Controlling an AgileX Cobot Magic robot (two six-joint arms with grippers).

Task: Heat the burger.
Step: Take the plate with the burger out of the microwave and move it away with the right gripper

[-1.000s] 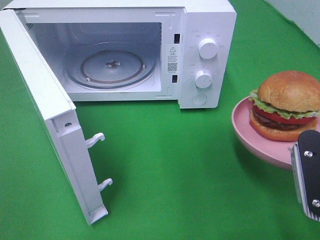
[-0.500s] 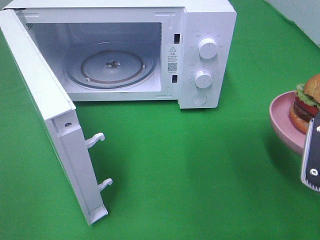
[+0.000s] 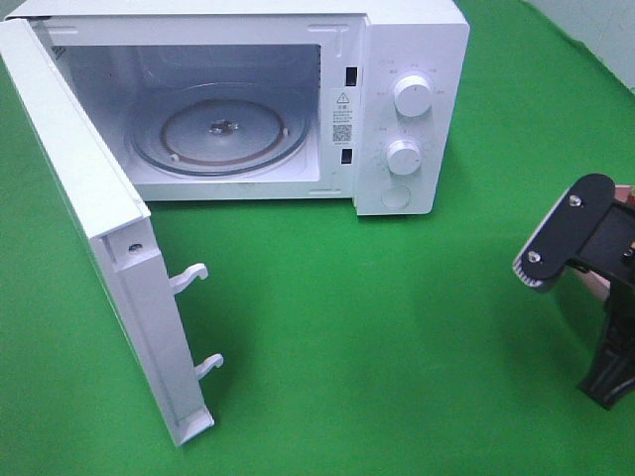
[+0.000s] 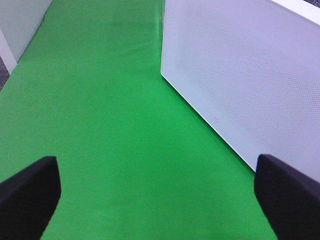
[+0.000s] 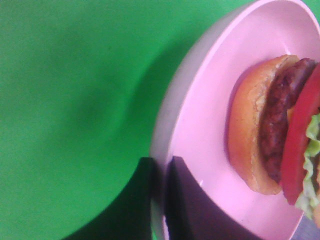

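Note:
In the right wrist view the burger [image 5: 280, 130], with its brown bun, dark patty, red tomato and green lettuce, lies on a pink plate [image 5: 200, 125]. My right gripper [image 5: 161, 200] is shut on that plate's rim, one finger on each side of it. In the high view only the right arm's black wrist [image 3: 571, 233] and part of the plate show at the right edge, and the burger is hidden there. My left gripper [image 4: 155, 200] stands open with nothing between its fingers, close to the outer face of the microwave door [image 4: 250, 75].
The white microwave [image 3: 407, 109] stands at the back on the green cloth [image 3: 377, 327]. Its door [image 3: 109, 248] is swung wide to the left. The glass turntable [image 3: 223, 134] inside is bare. Two knobs sit on its right panel.
The right arm has carried the plate and burger rightward, mostly out of the high view, and its wrist has turned. The left gripper and the microwave have not moved.

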